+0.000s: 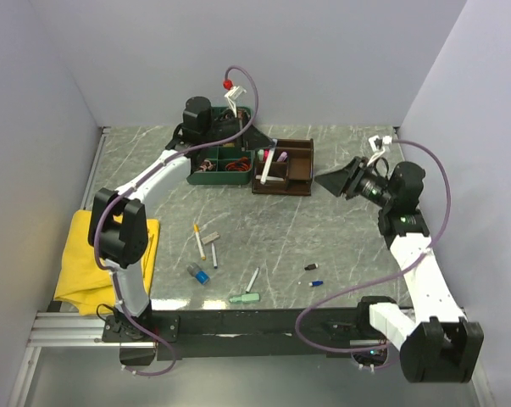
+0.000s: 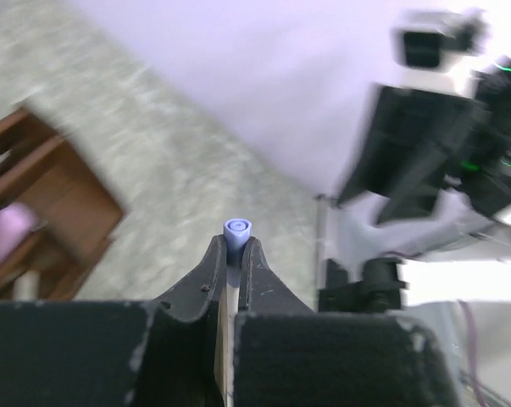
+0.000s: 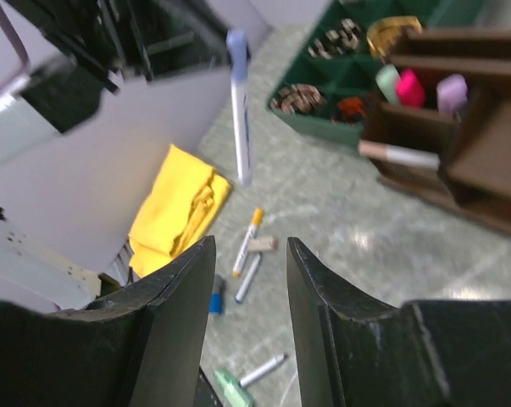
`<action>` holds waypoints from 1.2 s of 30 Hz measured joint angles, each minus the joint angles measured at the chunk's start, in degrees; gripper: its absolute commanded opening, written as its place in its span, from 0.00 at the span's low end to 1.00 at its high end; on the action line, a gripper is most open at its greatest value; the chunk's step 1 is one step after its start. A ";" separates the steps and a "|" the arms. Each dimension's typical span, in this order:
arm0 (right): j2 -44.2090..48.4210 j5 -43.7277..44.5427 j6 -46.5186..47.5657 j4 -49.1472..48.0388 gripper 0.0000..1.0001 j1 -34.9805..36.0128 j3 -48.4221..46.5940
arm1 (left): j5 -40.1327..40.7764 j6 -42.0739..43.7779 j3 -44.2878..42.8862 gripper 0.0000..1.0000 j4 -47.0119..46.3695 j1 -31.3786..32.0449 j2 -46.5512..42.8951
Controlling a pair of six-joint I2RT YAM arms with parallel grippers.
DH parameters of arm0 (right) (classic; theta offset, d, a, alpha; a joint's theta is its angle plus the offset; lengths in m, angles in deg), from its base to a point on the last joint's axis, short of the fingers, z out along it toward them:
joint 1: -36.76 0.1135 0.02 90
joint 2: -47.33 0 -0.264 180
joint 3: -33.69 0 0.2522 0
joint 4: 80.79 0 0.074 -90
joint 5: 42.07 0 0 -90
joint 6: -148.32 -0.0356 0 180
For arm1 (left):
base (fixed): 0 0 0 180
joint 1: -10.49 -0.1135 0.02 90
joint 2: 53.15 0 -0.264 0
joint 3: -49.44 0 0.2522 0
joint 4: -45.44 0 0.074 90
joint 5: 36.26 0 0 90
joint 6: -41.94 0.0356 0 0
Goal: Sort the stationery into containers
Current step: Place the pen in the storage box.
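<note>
The left claw (image 2: pixel 236 248) was pressed together on a pen (image 3: pixel 239 110), pinching it just under its blue cap (image 2: pixel 237 227). The pen hung upright, cap up, its long axis vertical. Its white barrel dropped below the fingers into open air, with nothing touching the lower tip. That arm was stretched to the far side of the surface (image 1: pixel 340 246). In the top view its claw seemed to sit about where the green tray (image 1: pixel 213 181) meets the organiser (image 1: pixel 285 189).

From the claw, the organiser lay to the robot's right, slightly nearer, and lower. In the left wrist view its brown walls showed off to one side of the fingers rather than beneath them. The pen was therefore probably not yet over a compartment, and which one lay closest I could not tell. Three highlighters (image 3: pixel 412 87) stood upright in one compartment, and a marker (image 3: pixel 403 155) lay slanted in another. The coming move looked like a short shift to the right. A lowering would follow, with the barrel kept vertical so the tip entered a slot and did not catch a divider.

The right claw (image 3: pixel 251 246) was spread and empty, hovering off the organiser's right side and aimed toward it. The left arm, already holding the pen, was plainly the one to place it. More pens (image 1: pixel 206 246), an eraser (image 1: pixel 247 297) and small bits (image 1: pixel 310 267) lay on the near surface, by the cloth (image 1: pixel 86 263).
</note>
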 measured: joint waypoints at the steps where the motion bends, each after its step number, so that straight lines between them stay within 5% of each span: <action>1: -1.20 -0.46 -0.83 -1.25 0.47 0.13 -0.92 | -1.40 -2.05 0.35 0.01 -2.91 0.26 -0.22; 14: -15.06 -3.80 6.36 -2.84 0.48 10.29 -16.98 | -7.74 -15.06 5.55 0.01 -16.37 2.27 -3.21; 31: -20.83 -1.40 12.41 2.34 0.48 16.65 -20.41 | -7.52 -19.91 6.12 0.01 -19.71 2.38 -3.21; 34: -21.84 -1.01 12.31 2.16 0.45 16.98 -21.18 | -7.39 -20.26 6.12 0.01 -19.85 2.43 -3.21; 36: -22.38 -0.96 12.15 1.88 0.35 17.31 -21.66 | -7.15 -20.31 6.12 0.01 -19.98 2.40 -3.21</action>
